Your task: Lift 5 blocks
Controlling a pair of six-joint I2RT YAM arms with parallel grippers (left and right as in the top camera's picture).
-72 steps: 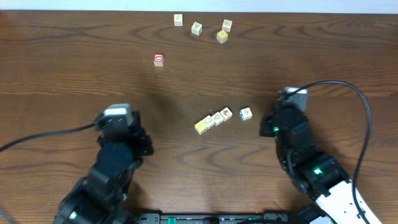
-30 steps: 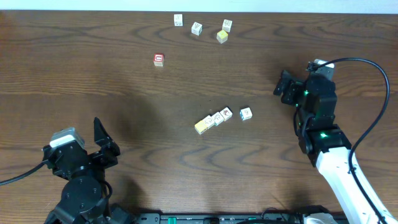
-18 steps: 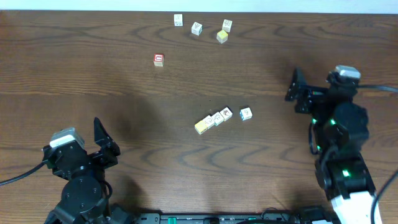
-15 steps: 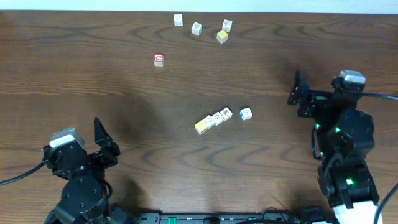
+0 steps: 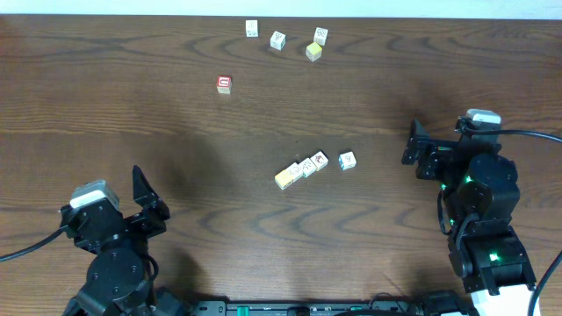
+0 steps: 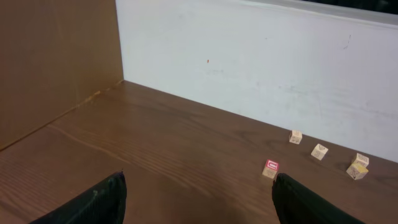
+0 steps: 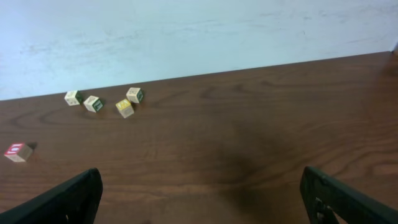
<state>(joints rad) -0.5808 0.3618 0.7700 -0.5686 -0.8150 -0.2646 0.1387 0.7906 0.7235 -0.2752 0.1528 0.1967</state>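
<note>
A short row of cream blocks (image 5: pixel 308 167) with a yellow one (image 5: pixel 283 179) at its left end lies mid-table, and one more block (image 5: pixel 348 160) sits just right of it. Several more blocks (image 5: pixel 277 40) lie by the far edge, also visible as blocks (image 6: pixel 319 151) in the left wrist view and as blocks (image 7: pixel 92 103) in the right wrist view. My left gripper (image 5: pixel 110 206) is at the front left, open and empty (image 6: pixel 199 199). My right gripper (image 5: pixel 457 145) is at the right, open and empty (image 7: pixel 199 196). Both are well apart from every block.
A red-faced cube (image 5: pixel 224 84) sits alone at the back left; it also shows as the red-faced cube (image 6: pixel 271 168) beside my left gripper's right finger and as the red-faced cube (image 7: pixel 17 152). A white wall (image 6: pixel 261 68) runs behind the table's far edge.
The left arm drew back from the middle to the front left, then stayed still. The right arm swung away from the mid-table row to the right side. Both grippers opened.
</note>
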